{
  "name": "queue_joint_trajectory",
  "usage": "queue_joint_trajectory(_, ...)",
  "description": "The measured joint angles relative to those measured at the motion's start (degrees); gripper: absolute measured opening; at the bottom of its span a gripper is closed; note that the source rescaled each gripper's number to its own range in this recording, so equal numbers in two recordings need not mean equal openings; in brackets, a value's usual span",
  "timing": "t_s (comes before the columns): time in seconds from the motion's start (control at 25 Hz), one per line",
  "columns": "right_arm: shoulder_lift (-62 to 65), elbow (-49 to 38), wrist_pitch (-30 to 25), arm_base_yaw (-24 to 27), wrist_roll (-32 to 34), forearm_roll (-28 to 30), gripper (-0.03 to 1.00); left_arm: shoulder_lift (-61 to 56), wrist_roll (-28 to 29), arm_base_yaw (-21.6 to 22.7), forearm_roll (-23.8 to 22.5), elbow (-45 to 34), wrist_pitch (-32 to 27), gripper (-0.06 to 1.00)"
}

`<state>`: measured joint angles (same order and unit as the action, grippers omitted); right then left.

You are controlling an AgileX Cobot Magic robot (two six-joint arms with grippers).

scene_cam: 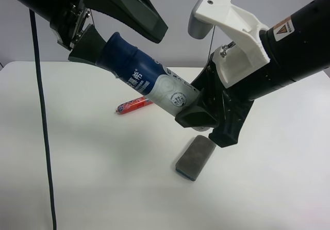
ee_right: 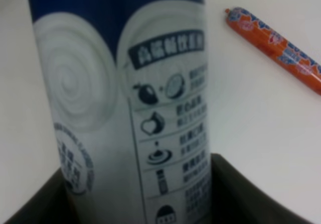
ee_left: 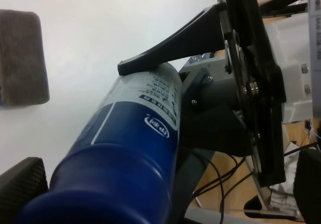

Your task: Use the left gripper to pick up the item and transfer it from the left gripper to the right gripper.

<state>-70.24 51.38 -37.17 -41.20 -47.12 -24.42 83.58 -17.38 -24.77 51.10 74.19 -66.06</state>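
Note:
The item, a white bottle (scene_cam: pixel 154 83) with a dark-blue cap, hangs tilted in the air above the table. My right gripper (scene_cam: pixel 198 114), on the arm with the white bracket, is shut on the bottle's base end; its dark fingers (ee_right: pixel 235 194) flank the label in the right wrist view. My left gripper (scene_cam: pixel 121 42), all black, stands open around the cap end. One of its fingers (scene_cam: pixel 85 49) touches the cap and the other is well clear above. In the left wrist view the blue cap (ee_left: pixel 110 184) fills the bottom of the frame.
A red sausage stick (scene_cam: pixel 133 105) lies on the white table (scene_cam: pixel 103 178) under the bottle; it also shows in the right wrist view (ee_right: pixel 281 48). A grey eraser block (scene_cam: pixel 196 158) lies below the right gripper. A black cable (scene_cam: pixel 44 121) hangs at the left.

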Motion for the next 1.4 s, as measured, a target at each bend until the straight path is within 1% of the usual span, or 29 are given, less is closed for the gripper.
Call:
queue_joint_trajectory(0.12,0.0,0.0,-0.2,0.0,0.0,0.0,0.0,0.0,-0.4,2.3,0.0,0.0,-0.7,0.99)
queue_joint_trajectory(0.36,-0.1,0.0,-0.6,0.0,0.0,0.0,0.0,0.0,-2.0,9.5,-0.1,0.0,-3.0,0.99)
queue_joint_trajectory(0.64,-0.1,0.0,-0.6,0.0,0.0,0.0,0.0,-1.6,-3.9,16.7,-0.2,0.0,-3.2,0.99)
queue_joint_trajectory(0.8,-0.1,0.0,-0.6,0.0,0.0,0.0,0.0,-4.4,-4.1,19.9,-0.4,0.0,-3.2,0.99)
queue_joint_trajectory(0.88,-0.1,0.0,-0.6,0.0,0.0,0.0,0.0,-6.2,-4.1,20.7,-1.3,0.0,-3.2,0.99)
queue_joint_trajectory(1.08,-0.1,0.0,-0.6,0.0,0.0,0.0,0.0,-12.0,-3.4,20.9,-6.3,0.0,-3.3,0.99)
queue_joint_trajectory(1.2,-0.1,0.0,-0.6,0.0,0.0,0.0,0.0,-15.9,-1.5,20.9,-11.2,0.0,-3.4,0.99)
queue_joint_trajectory(1.4,-0.1,0.0,-0.6,0.0,0.1,0.0,0.0,-22.8,2.0,20.9,-20.6,0.0,-3.5,0.99)
